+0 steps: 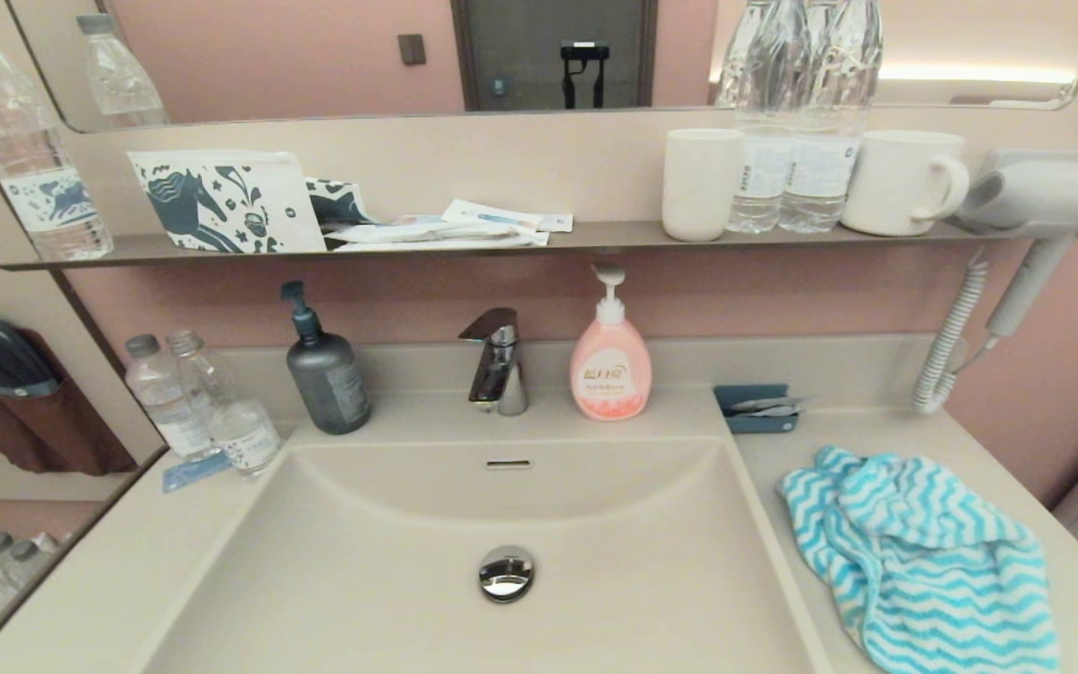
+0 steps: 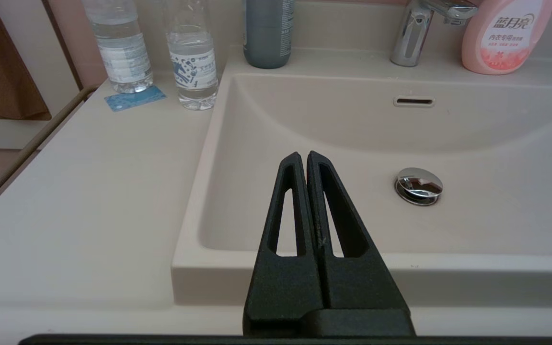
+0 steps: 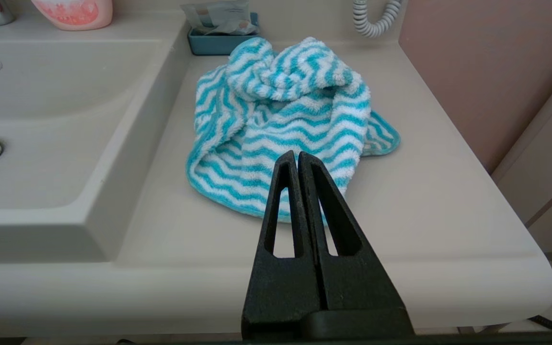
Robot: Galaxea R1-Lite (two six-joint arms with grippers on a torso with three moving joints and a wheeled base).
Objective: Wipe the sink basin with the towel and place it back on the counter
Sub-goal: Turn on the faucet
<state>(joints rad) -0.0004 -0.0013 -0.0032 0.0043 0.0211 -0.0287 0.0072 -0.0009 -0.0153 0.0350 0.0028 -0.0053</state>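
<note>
The turquoise-and-white zigzag towel (image 1: 923, 552) lies crumpled on the beige counter (image 1: 1016, 468) to the right of the sink basin (image 1: 389, 562). The basin holds only its chrome drain plug (image 1: 506, 573), with the overflow slot (image 1: 508, 463) on its curved back wall. My right gripper (image 3: 297, 154) is shut and empty, held in front of the counter's near edge and pointing at the towel (image 3: 285, 120). In front of the basin's near rim (image 2: 448, 268) my left gripper (image 2: 303, 154) is shut and empty too. Neither gripper shows in the head view.
A faucet (image 1: 499, 360), a grey pump bottle (image 1: 327, 370) and a pink soap bottle (image 1: 609, 360) stand behind the basin. Two water bottles (image 1: 207, 412) stand on the left counter, a small blue tray (image 1: 756, 409) behind the towel. A hairdryer (image 1: 1044, 201) hangs on the back wall.
</note>
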